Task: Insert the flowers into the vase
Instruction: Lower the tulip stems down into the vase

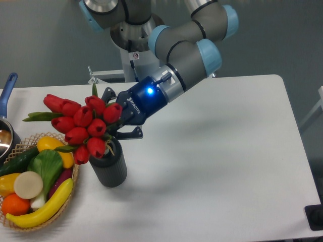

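While the gripper (120, 120) reaches in from upper centre, its jaws are clamped on the flowers (83, 123). Red buds tilt left, stems meeting the mouth of the vase (108, 167), left of centre on the bench (217, 151).

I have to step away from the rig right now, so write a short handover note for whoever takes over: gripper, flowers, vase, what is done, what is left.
Gripper: shut on the flowers, holding them at the stems beside the buds.
Flowers: bunch tilted to the left, buds hanging over the vase mouth and toward the wicker basket. Stem ends are hidden behind the buds; whether they have entered the mouth cannot be told.
Vase: upright on the table, next to the basket.
Done: flowers picked up and brought to the vase.
Left: seat the stems inside, open the gripper, withdraw.
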